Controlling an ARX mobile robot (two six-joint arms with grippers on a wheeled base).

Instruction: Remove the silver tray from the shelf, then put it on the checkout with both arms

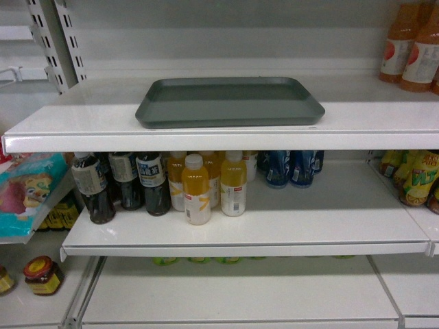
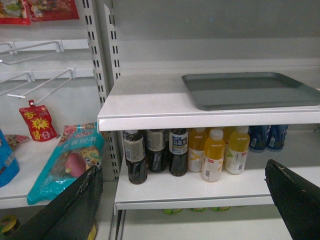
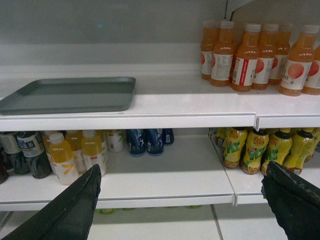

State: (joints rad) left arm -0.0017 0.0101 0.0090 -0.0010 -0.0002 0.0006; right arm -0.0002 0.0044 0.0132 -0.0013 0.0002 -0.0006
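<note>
The silver tray lies flat on the white shelf, its front rim close to the shelf's lip. It also shows in the left wrist view, the tray at upper right, and in the right wrist view, the tray at upper left. My left gripper is open, its black fingers wide apart, below and short of the shelf. My right gripper is open too, fingers spread, well below and right of the tray. Neither gripper appears in the head view. The checkout is out of view.
Orange juice bottles stand on the same shelf level right of the tray. Dark and yellow drink bottles fill the shelf below. Slotted uprights and wire hooks flank the left side, with snack bags.
</note>
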